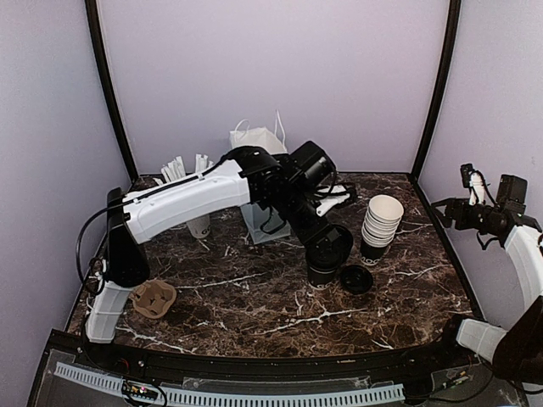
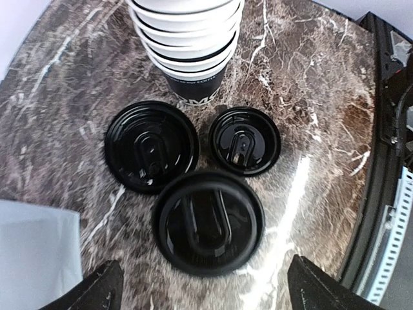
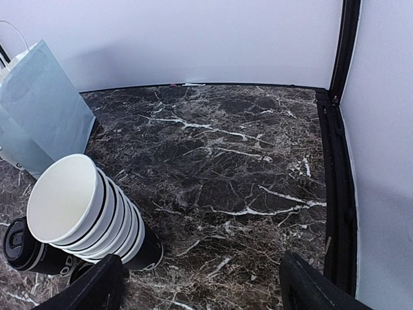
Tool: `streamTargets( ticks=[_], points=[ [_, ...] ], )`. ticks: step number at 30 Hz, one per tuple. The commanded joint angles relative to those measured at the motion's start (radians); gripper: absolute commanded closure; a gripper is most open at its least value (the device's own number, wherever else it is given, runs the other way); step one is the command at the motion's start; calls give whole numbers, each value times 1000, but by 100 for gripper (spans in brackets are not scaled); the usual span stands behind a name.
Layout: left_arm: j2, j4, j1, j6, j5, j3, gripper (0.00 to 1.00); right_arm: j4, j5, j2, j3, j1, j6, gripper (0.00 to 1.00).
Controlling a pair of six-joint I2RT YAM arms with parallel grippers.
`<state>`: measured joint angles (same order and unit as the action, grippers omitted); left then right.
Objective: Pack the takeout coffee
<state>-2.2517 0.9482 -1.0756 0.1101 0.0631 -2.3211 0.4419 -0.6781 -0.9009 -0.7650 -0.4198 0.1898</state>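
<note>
You'll find the takeout coffee (image 1: 321,275) just below the middle of the overhead frame: a short dark paper cup, standing upright. In the left wrist view it sits low at centre (image 2: 208,221), its round black lid seated on top.

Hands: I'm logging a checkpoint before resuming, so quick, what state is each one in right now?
Left hand: open, holding nothing.
Right hand: open, holding nothing.
</note>
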Motion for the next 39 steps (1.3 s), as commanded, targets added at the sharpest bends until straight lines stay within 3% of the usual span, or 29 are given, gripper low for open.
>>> streamTargets(
  ticks=[1, 4, 8, 12, 17, 20, 23, 29, 36, 39],
  points=[
    [218, 82, 6, -38, -60, 84, 9, -21, -12, 1, 1, -1, 12, 15],
    [352, 45, 6, -80, -122, 227, 10, -25, -9, 10, 5, -1, 11, 16],
    [558, -39, 16, -214, -177, 569, 11, -32, -11, 18, 12, -2, 8, 16],
    [735, -31, 50, -334, -210, 819, 13, -33, -22, 10, 8, -2, 11, 18],
    [927, -32, 101, -396, -240, 1027, 12, 70, -34, 36, -143, 44, 47, 38],
    [1045, -78, 169, -400, -242, 1153, 9, 125, 63, 1, -314, 213, 79, 42],
    [1132, -187, 230, -393, -278, 1274, 2, 197, 126, -116, -489, 385, 110, 45],
    [1236, -357, 310, -373, -329, 1431, 1, 248, 257, -412, -715, 697, 117, 45],
    [1332, -537, 321, -375, -379, 1589, 1, 161, 332, -767, -974, 879, 1, 42],
    [1358, -521, 322, -411, -370, 1593, 1, 174, 339, -909, -1127, 932, -67, 39]
  ],
)
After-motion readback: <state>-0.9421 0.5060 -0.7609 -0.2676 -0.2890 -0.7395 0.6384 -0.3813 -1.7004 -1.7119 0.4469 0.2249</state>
